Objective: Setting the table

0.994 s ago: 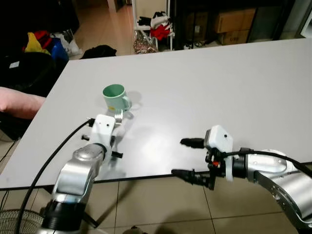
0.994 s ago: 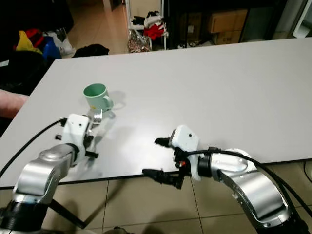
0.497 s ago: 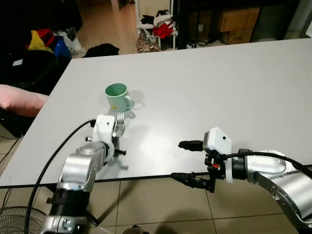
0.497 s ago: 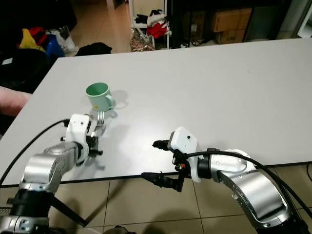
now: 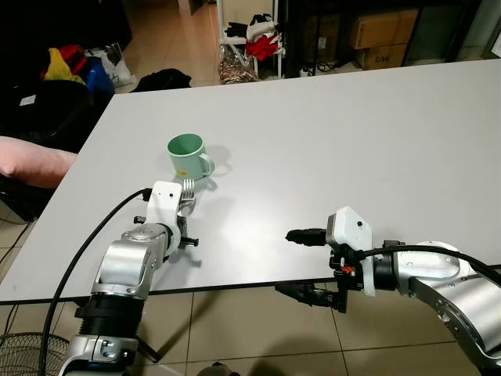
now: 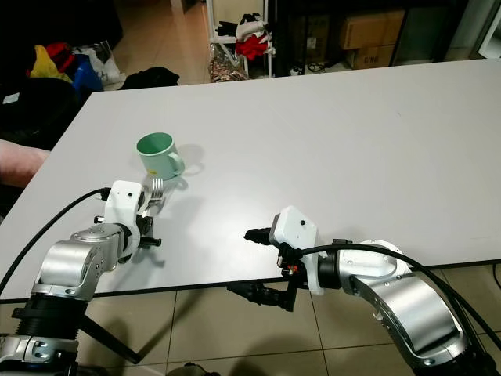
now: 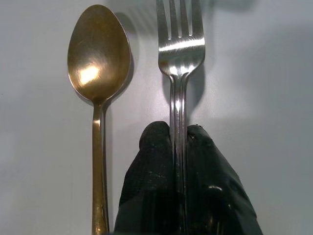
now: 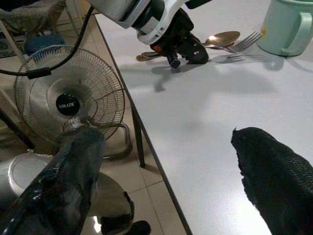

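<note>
One green mug [image 5: 188, 156], one fork [image 7: 180, 93] and one gold-coloured spoon [image 7: 98, 103] are being counted on the grey table [image 5: 376, 133], all of them near its left front part. The mug is standing upright with its handle turned toward the robot's right. The fork is being pinched by the left gripper [image 7: 179, 134], whose two black fingers are pressed together on the handle, with the tines pointing toward the mug. The spoon is lying flat just beside the fork and parallel to it, bowl up, apart from the fingers. In the head views, most of the fork and the spoon is being hidden by the left wrist housing, with only the tines [image 5: 188, 188] being seen past it.

The right gripper [image 5: 311, 264] is being held at the table's front edge with its fingers spread wide, one finger [image 5: 304, 235] over the tabletop and the other [image 5: 307, 294] below the edge; nothing is being held between them. One standing fan [image 8: 68, 104] is being seen on the tiled floor beside the table. At the left edge, a person's arm [image 5: 31, 160] is being cut off by the frame.
</note>
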Tool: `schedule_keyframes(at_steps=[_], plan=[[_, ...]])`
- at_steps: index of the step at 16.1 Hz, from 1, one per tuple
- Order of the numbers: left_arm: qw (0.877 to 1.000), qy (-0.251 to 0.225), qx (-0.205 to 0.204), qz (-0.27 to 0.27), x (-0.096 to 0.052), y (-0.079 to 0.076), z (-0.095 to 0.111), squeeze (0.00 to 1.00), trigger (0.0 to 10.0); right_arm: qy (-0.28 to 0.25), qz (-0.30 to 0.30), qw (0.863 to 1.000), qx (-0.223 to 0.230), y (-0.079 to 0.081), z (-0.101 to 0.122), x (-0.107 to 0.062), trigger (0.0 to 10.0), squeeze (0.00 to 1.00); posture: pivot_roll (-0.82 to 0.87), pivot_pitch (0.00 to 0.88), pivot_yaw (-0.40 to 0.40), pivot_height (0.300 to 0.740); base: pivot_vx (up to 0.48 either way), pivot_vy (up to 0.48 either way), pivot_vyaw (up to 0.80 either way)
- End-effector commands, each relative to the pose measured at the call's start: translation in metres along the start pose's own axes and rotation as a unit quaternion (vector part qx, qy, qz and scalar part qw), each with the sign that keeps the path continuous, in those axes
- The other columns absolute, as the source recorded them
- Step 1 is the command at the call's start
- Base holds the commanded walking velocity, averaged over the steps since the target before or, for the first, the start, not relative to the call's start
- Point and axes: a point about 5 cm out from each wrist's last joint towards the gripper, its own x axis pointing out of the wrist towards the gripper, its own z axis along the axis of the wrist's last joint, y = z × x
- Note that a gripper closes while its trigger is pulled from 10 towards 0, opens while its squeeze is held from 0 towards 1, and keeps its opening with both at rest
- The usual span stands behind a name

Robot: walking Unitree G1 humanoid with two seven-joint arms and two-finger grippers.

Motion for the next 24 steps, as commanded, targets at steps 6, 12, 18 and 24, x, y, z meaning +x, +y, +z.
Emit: schedule_keyframes(at_steps=[6, 12, 18, 24], plan=[[1.000, 0.020, 0.015, 0.016, 0.003, 0.006, -0.004, 0.78, 10.0, -0.002, 0.020, 1.000, -0.015, 0.002, 0.006, 0.001, 10.0, 0.00, 0.00, 0.000, 0.135, 0.740, 0.000, 0.000, 0.00], [0.999, 0.023, 0.018, 0.019, 0.001, 0.009, -0.006, 0.76, 10.0, 0.000, 0.025, 1.000, -0.016, 0.002, 0.006, 0.000, 10.0, 0.00, 0.01, 0.000, 0.133, 0.740, 0.000, 0.000, 0.00], [0.995, -0.091, 0.020, -0.036, -0.027, 0.002, 0.023, 0.00, 10.0, -0.023, 0.013, 1.000, 0.001, -0.002, 0.011, -0.010, 10.0, 0.00, 0.01, 0.000, 0.120, 0.740, 0.000, 0.000, 0.00], [0.966, -0.247, 0.007, 0.077, -0.097, 0.039, 0.044, 0.00, 10.0, -0.078, -0.085, 0.992, 0.041, -0.008, 0.013, -0.007, 10.0, 0.00, 0.01, 0.000, 0.090, 0.740, 0.000, 0.000, 0.00]])
